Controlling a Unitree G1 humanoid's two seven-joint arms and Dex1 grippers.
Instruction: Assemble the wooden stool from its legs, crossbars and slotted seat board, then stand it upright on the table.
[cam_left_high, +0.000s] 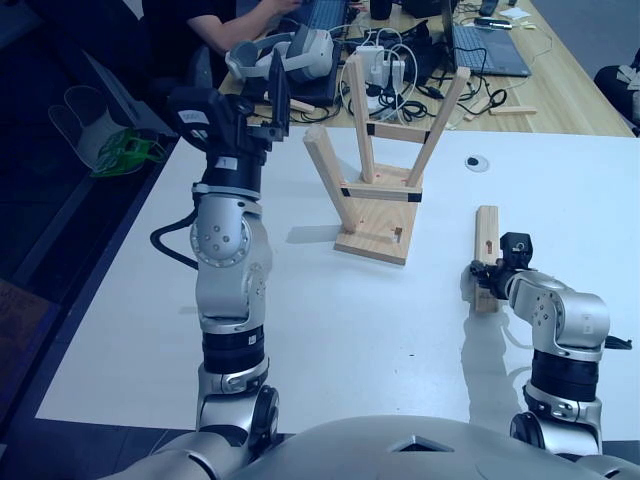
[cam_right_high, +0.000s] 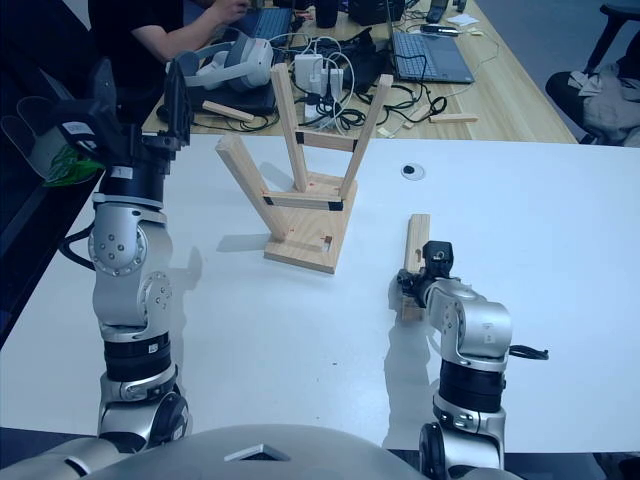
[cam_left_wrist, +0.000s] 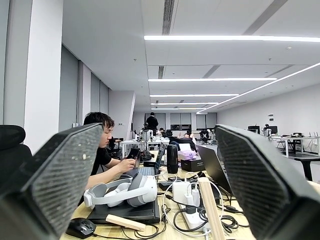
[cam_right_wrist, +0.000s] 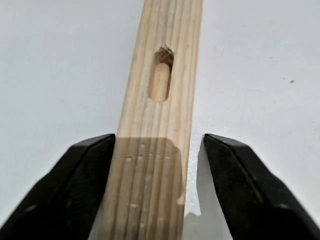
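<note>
One white worktop (cam_left_high: 330, 340) carries one half-built stool (cam_left_high: 376, 236), upside down with its seat board down and three legs up, joined by two taped crossbars. It stands ahead and to the left of the right pincer (cam_right_wrist: 158, 142) and just right of the raised left pincer (cam_left_wrist: 157, 129), with bare surface between. One loose slotted leg (cam_left_high: 487, 232) lies flat, its near end between the right pincer's spread, unclamped fingers. The left pincer gapes empty toward a cluttered wooden desk (cam_left_high: 560, 95) and a headset (cam_left_wrist: 125, 190).
</note>
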